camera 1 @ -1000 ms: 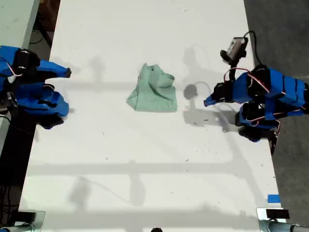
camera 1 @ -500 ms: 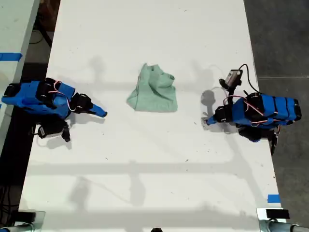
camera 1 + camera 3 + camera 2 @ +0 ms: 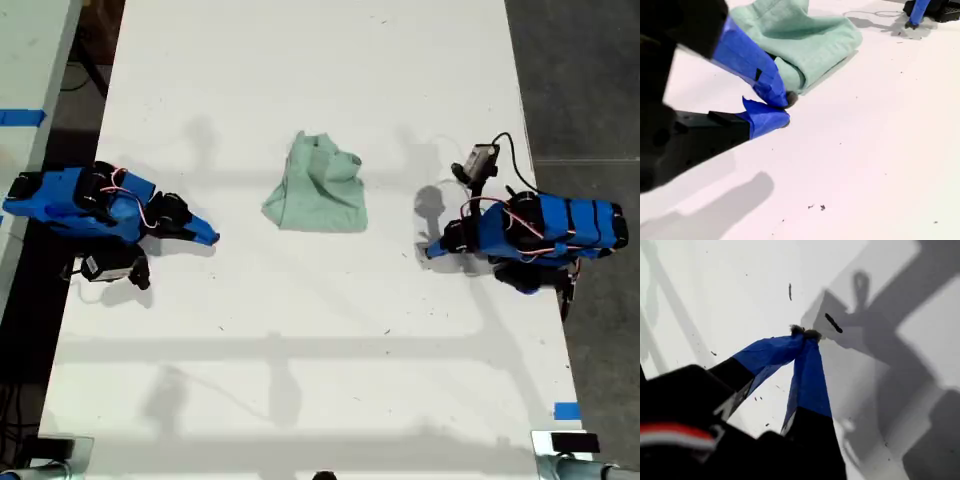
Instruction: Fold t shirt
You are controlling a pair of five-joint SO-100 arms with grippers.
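**While both grippers sit empty: t shirt between two arms, fold unfinished**

Item: t shirt (image 3: 318, 190), pale green, bunched and partly folded on the white table (image 3: 300, 350), around the middle of the exterior view and slightly above the line between the two arms. It touches neither gripper.

Long axis: hard to call. The heap is about as wide as it is long, and the raised, rumpled end lies toward the exterior view's top.

First gripper (image 3: 430, 250): at the exterior view's right, tip low over the table. My first gripper's jaws are pressed together on nothing in its wrist view (image 3: 805, 332). The shirt lies beyond its tip, toward the exterior view's left and a little up.

Second gripper (image 3: 213, 237): at the exterior view's left. My second gripper (image 3: 785, 107) has its tips all but touching and carries nothing. The shirt lies just ahead, toward the exterior view's right and up.

Judgement: the second gripper looks slightly nearer. Either must open before it can take an edge.
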